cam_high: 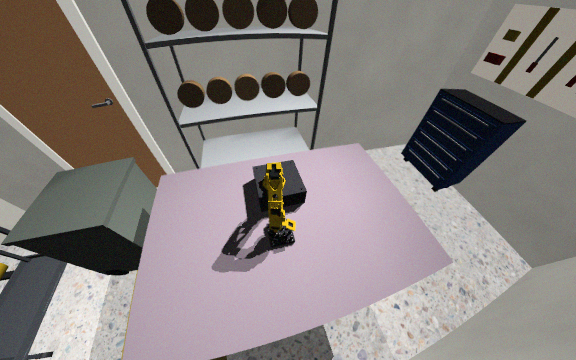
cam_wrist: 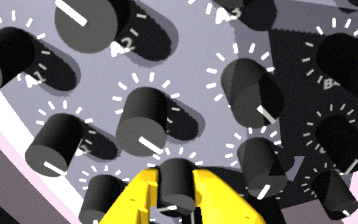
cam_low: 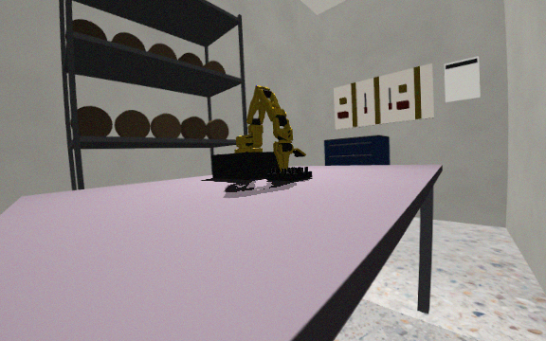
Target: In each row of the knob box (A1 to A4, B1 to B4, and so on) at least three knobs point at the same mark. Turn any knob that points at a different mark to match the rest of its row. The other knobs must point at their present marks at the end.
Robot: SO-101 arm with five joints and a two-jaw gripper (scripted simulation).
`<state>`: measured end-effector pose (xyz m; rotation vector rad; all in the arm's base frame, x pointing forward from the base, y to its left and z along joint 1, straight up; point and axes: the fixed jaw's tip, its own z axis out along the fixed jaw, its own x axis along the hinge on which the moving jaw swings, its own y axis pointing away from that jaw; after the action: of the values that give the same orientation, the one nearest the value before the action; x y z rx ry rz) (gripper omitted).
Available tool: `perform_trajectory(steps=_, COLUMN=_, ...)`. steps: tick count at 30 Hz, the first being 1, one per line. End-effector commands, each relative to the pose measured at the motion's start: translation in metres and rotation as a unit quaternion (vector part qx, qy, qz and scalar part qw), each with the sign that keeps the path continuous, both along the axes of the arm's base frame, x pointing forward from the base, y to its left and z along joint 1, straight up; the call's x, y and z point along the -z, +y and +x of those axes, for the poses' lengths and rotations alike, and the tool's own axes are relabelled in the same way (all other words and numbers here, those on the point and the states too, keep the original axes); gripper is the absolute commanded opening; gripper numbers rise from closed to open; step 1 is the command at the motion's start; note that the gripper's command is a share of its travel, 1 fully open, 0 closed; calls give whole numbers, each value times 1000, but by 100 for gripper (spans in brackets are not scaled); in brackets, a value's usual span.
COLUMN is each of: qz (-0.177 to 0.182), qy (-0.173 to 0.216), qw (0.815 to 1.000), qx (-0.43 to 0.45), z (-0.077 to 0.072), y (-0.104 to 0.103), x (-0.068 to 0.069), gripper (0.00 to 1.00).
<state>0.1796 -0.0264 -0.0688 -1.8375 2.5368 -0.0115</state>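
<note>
Here my two yellow fingers clamp one dark knob (cam_wrist: 177, 186); about a dozen other knobs surround it on the knob box (cam_wrist: 100, 75).

From my seat the table (cam_high: 368, 240) reads as a smooth, matt lilac top with a dark edge. The knob box (cam_high: 293, 182) looks like matt black plastic; its face (cam_wrist: 190, 75) is flat grey with painted white tick marks. The knobs (cam_wrist: 142, 120) are dull dark cylinders, smooth-sided. The gripper (cam_wrist: 176, 202) is glossy-looking yellow plastic. The floor (cam_high: 468, 280) looks like speckled terrazzo.
</note>
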Motion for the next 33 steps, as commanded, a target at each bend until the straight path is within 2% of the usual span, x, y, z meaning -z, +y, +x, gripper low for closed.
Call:
perform_trajectory(steps=1, qz=0, qy=7, qw=999, qx=-32, z=-2, y=0, x=1, gripper=1)
perform_trajectory(steps=15, qz=0, qy=7, qw=991, qx=-136, z=-2, y=-1, x=1, gripper=1)
perform_trajectory(steps=33, qz=-1, qy=7, qw=962, qx=-273, z=-2, y=-3, x=1, gripper=1)
